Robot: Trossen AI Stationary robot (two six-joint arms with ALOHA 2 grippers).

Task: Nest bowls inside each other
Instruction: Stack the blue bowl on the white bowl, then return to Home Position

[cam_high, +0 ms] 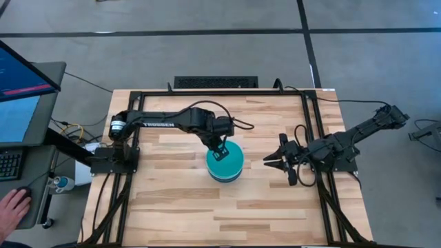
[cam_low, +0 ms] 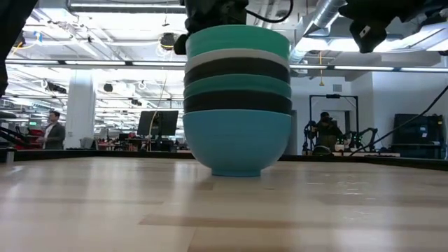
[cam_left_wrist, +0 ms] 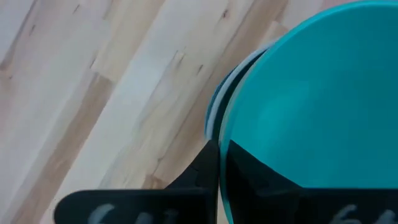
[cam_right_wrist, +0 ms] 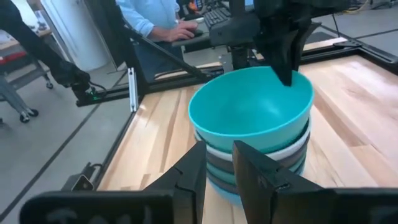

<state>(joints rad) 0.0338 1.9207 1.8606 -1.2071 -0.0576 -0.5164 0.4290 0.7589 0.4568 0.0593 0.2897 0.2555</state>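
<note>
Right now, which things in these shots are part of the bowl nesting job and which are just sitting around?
Job: the stack of bowls, top teal bowl; left gripper on its rim; right gripper waiting apart, to the stack's right.

Lying about: monitor, keyboard, a person's hand beside the table.

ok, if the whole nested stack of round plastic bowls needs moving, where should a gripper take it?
Probably the rim of the top teal bowl, from straight above, one finger inside and one outside. The stack stands upright with its open mouth up, and its curved walls offer no flat sides. The left gripper is already at that rim.
</note>
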